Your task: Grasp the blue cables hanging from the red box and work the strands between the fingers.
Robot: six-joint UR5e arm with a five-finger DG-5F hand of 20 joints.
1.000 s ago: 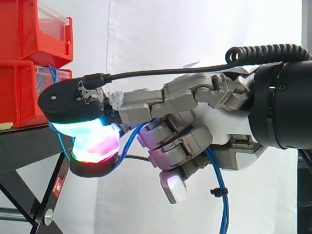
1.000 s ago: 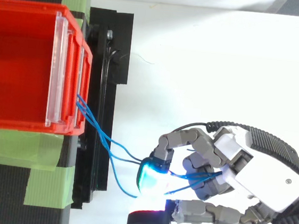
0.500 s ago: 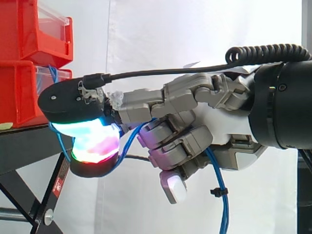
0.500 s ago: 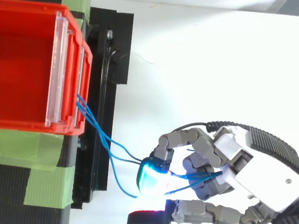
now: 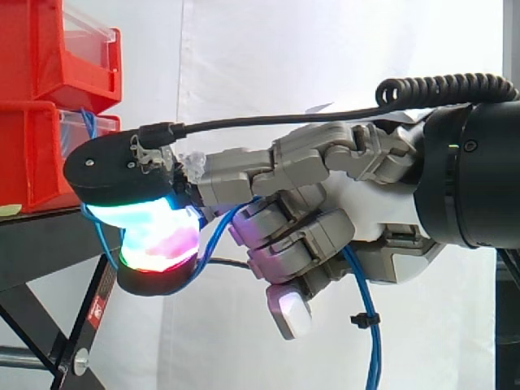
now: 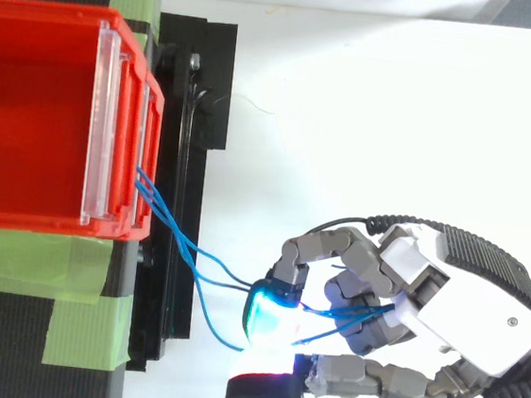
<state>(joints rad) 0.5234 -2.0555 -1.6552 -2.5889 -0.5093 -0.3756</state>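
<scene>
Thin blue cables [image 6: 178, 237] leave the front of the red box [image 6: 36, 118] and run right into my hand [image 6: 444, 303]. In the side view the hand [image 5: 357, 211] reaches left toward the red bins [image 5: 41, 122], its fingers curled with the strands threaded between them. Two glowing fingertip pads [image 5: 150, 236] press together on a blue strand [image 5: 213, 236] near the stand's edge. More blue cable [image 5: 372, 341] hangs down below the palm, bound by a black tie. From above, the strands cross the gap between the cyan pad [image 6: 267, 318] and the curled fingers.
The red bins sit on a black stand [image 6: 182, 200] with green tape [image 6: 26, 312] on its top. A white curtain hangs behind. The stand's black leg [image 5: 89, 317] slants down at the lower left of the side view.
</scene>
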